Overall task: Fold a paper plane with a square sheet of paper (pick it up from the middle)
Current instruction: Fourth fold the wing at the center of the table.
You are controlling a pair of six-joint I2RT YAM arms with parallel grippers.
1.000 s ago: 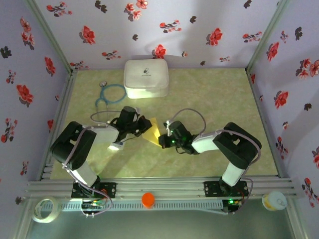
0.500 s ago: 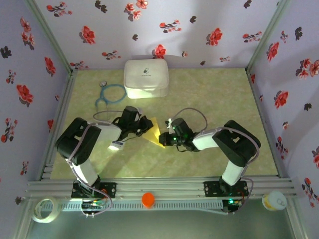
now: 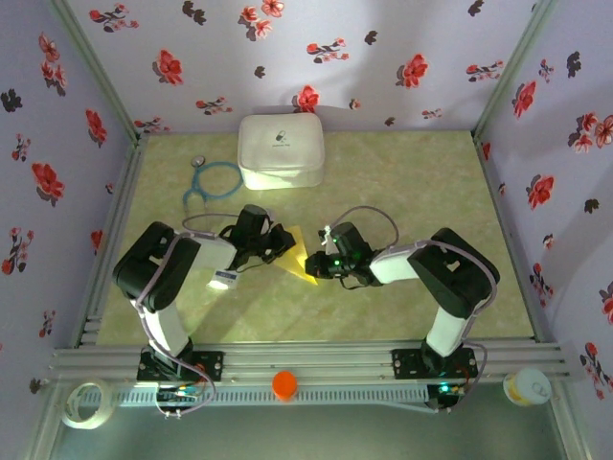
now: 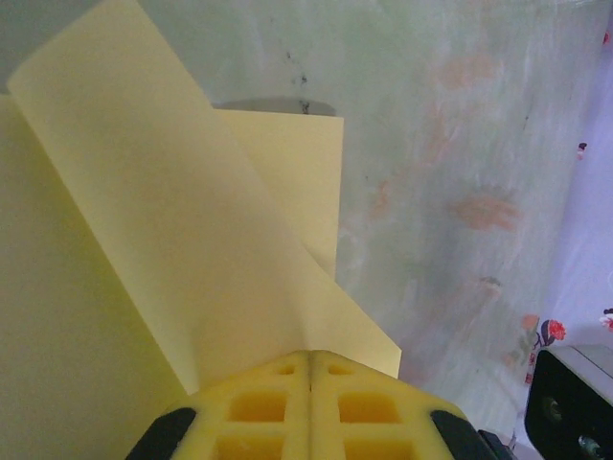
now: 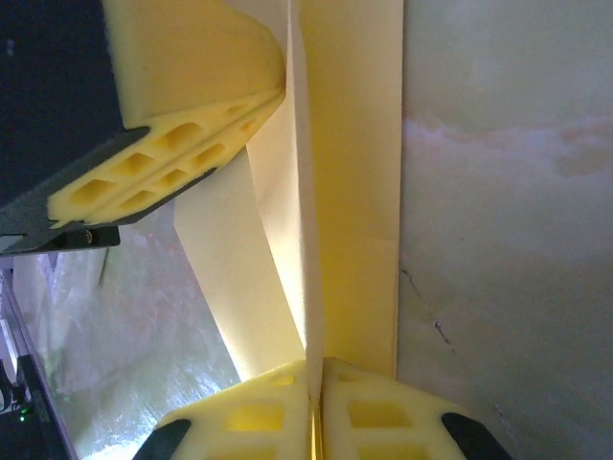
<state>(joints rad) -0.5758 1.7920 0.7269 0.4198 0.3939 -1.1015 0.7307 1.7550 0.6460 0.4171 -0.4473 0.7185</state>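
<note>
Top external view placed the square sheet of paper (image 3: 298, 257) well in front of the white case (image 3: 280, 150), almost straight out from its front wall. The sheet was already partly folded into a yellow wedge and apparently resting on the bench (image 3: 412, 182).

On the left wrist camera, the left end effector (image 4: 309, 359) had its foam pads pressed fully together on one corner. A loose flap of the sheet (image 4: 192, 240) curled up from that pinch.

On the right wrist camera, the right end effector (image 5: 314, 369) was not quite closed. It had the folded edge of the paper (image 5: 345, 192) between its pads, not yet clamped, with the left pads (image 5: 182, 125) clamped opposite.

The left pinch probably served to keep the thin sheet taut and its layers aligned. That way a crease could be set without the paper slipping or sagging.

From above, both end effectors (image 3: 278, 244) (image 3: 318, 264) met at the sheet, on the side away from the case.

A stethoscope (image 3: 213, 180) lay just beside the case's left wall. A small white packet (image 3: 222, 280) sat farther out from the case, beneath the left arm, uninvolved.
</note>
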